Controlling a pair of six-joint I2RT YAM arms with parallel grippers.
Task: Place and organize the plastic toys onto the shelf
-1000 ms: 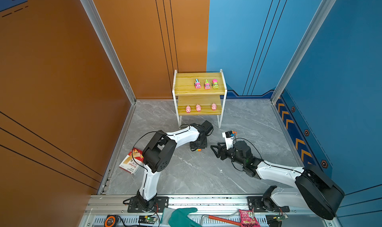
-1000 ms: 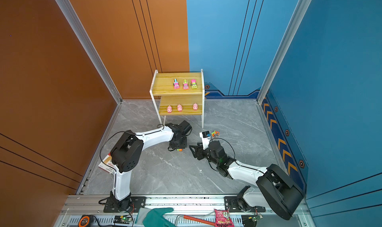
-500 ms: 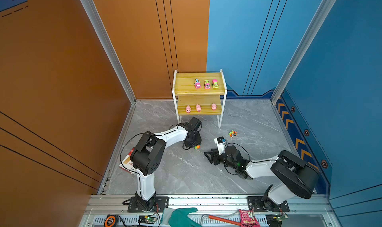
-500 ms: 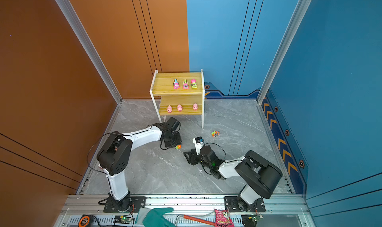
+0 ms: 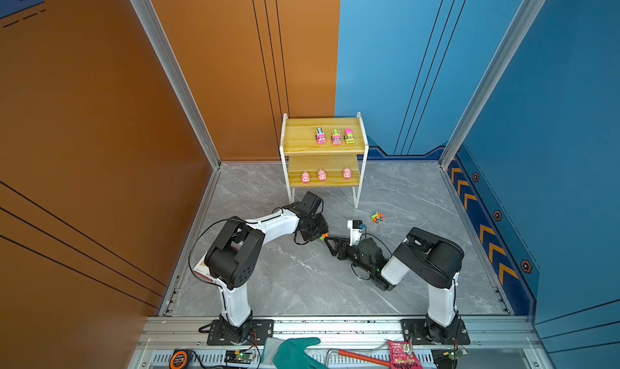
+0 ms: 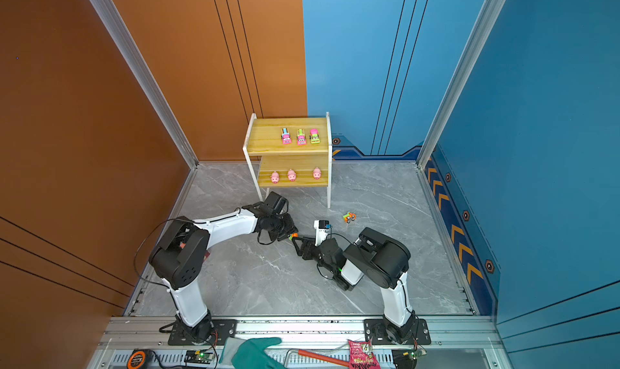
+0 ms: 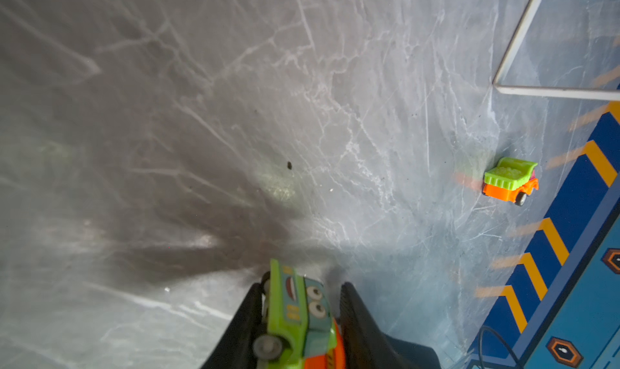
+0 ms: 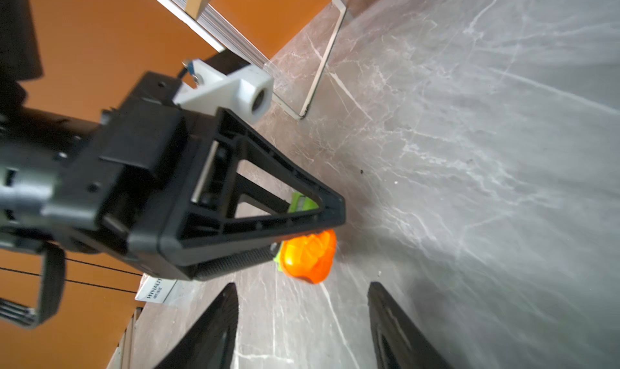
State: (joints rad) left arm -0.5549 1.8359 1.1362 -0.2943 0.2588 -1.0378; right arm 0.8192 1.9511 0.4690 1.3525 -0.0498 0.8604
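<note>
My left gripper (image 7: 302, 303) is shut on a green and orange toy truck (image 7: 295, 313), low over the floor at mid-scene (image 5: 322, 237). My right gripper (image 8: 302, 288) is open and empty, its fingertips just short of the truck's orange end (image 8: 308, 256); in a top view it (image 5: 330, 241) points at the left one. Another green and orange truck (image 5: 377, 217) (image 7: 510, 181) lies on the floor near the shelf's right leg. The shelf (image 5: 302, 139) carries three trucks (image 5: 336, 136) on its top board and three pink pigs (image 5: 322, 175) on the lower one.
On the front rail lie a teal glove (image 5: 292, 352), a pink snack packet (image 5: 401, 354), a red-handled tool (image 5: 355, 356) and a tape measure (image 5: 177, 359). A small box (image 5: 201, 270) sits by the left wall under my left arm. Walls enclose three sides.
My right arm has folded back and its open gripper has slid left, up to the left gripper. The left gripper has kept the truck in roughly the same spot.
</note>
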